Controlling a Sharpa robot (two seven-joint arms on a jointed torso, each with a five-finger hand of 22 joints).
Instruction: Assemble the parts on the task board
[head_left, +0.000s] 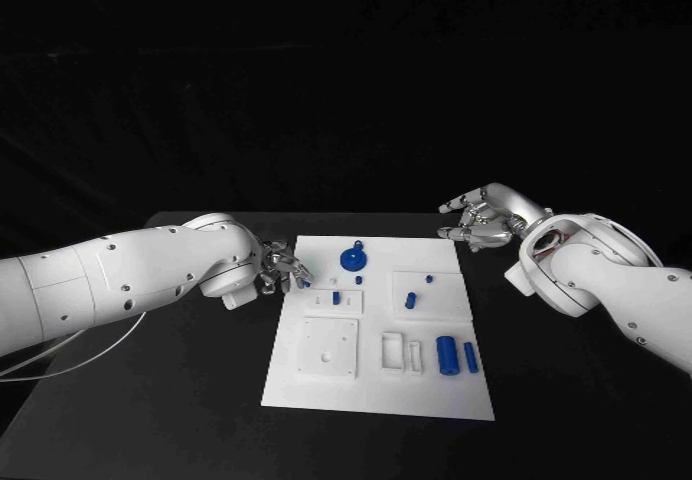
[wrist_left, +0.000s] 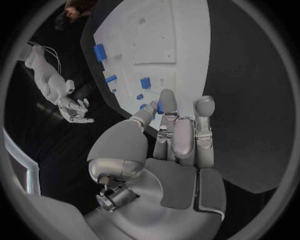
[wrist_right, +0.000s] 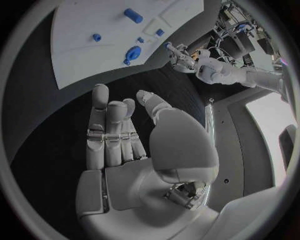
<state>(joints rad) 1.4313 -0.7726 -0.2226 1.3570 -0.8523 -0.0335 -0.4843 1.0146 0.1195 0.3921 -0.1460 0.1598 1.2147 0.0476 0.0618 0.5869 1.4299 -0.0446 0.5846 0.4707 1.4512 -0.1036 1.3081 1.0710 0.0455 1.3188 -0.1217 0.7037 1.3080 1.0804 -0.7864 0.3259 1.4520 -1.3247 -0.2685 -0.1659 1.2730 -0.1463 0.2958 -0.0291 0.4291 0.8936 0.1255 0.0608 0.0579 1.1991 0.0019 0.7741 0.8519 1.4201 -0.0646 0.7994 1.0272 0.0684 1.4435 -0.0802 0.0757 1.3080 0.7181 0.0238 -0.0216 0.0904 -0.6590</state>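
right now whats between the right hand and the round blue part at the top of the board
In the head view, only bare white task board and black table lie between the right hand and the round blue part.

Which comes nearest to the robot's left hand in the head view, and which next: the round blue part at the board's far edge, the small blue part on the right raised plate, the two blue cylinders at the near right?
1. Round blue part, far edge, close beside the left hand.
2. Small blue part, right of middle.
3. Two blue cylinders, near right corner.
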